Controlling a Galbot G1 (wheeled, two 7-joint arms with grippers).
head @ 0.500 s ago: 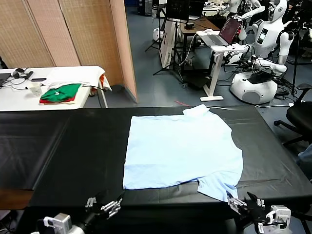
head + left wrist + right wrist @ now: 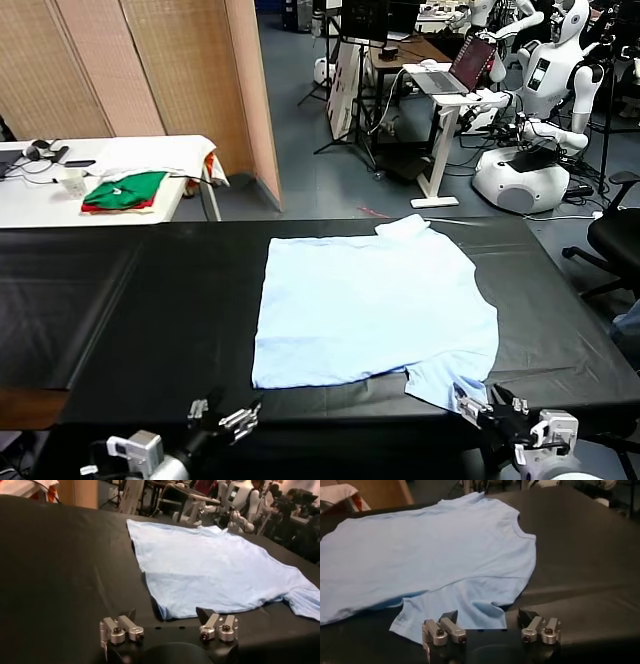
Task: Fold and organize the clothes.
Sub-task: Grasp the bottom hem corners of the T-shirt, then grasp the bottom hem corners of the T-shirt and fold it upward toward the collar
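The clothes are one pale light-blue shirt [image 2: 370,305] spread flat on the black table [image 2: 150,310], collar at the right edge, one sleeve pointing at the near right corner. My left gripper [image 2: 225,415] hovers open at the table's near edge, just short of the shirt's near-left hem corner [image 2: 162,611]. In the left wrist view that gripper [image 2: 166,615] holds nothing. My right gripper [image 2: 488,405] is open at the sleeve's end. Seen from the right wrist, the sleeve hem [image 2: 470,615] lies in front of the open right gripper [image 2: 488,616]; no fabric is pinched.
A white side table [image 2: 60,205] at the far left carries green-and-red folded garments [image 2: 125,190] and cables. Wooden screens, a laptop stand [image 2: 445,95] and white robots [image 2: 540,120] stand behind the black table. An office chair [image 2: 615,240] sits at the right.
Both grippers have crept forward toward the shirt; the left one shifted slightly right, the right one slightly left onto the sleeve end. The shirt has not moved.
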